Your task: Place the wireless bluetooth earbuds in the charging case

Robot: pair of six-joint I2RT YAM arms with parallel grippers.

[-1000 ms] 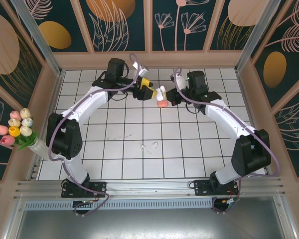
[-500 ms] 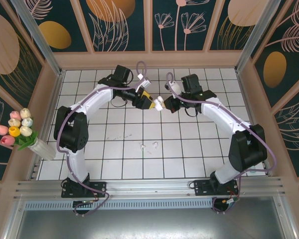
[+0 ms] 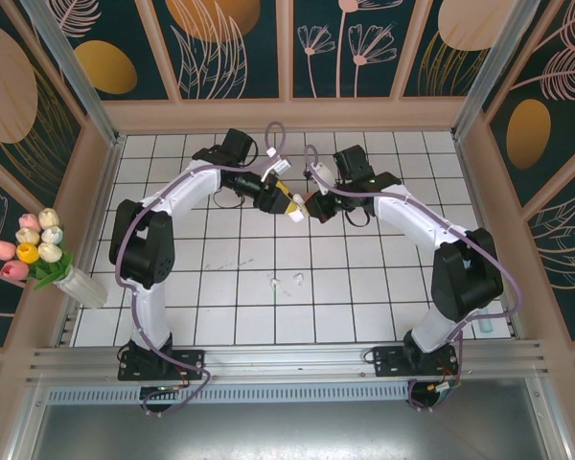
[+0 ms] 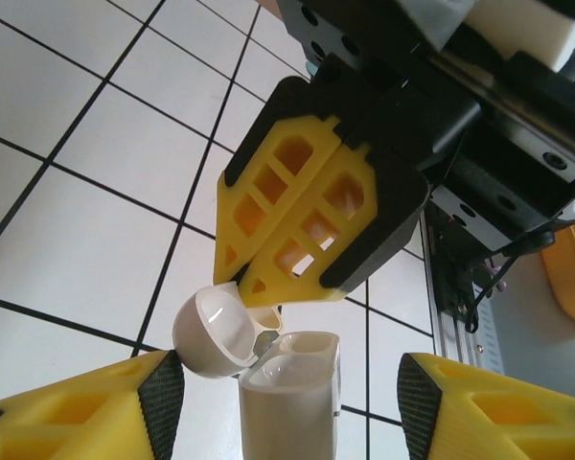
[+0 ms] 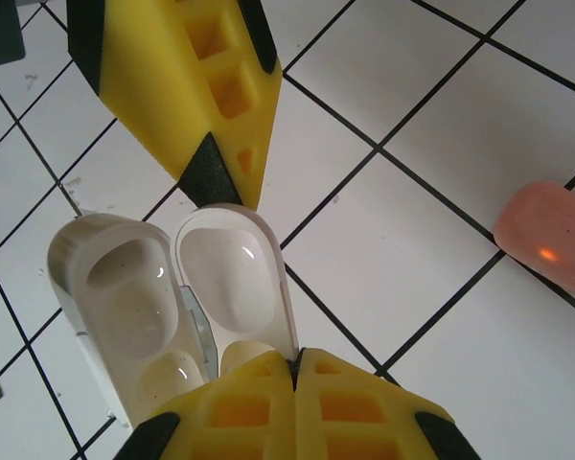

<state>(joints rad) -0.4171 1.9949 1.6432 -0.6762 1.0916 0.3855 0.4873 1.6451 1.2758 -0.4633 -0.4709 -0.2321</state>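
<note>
Both arms reach to the far middle of the white tiled table (image 3: pixel 220 287). The left gripper (image 4: pixel 287 388) has its yellow fingers apart, straddling the body of a glossy white plastic charging case (image 4: pixel 289 402) whose hinged lid (image 4: pixel 214 331) is open. The right gripper (image 5: pixel 295 369) has its fingers together, pinching the lid's rim. A salmon-pink rounded plastic case (image 5: pixel 546 235) lies on a tile nearby. Two tiny white stemmed earbuds (image 3: pixel 274 283) lie on mid-table tiles, well apart from both grippers.
</note>
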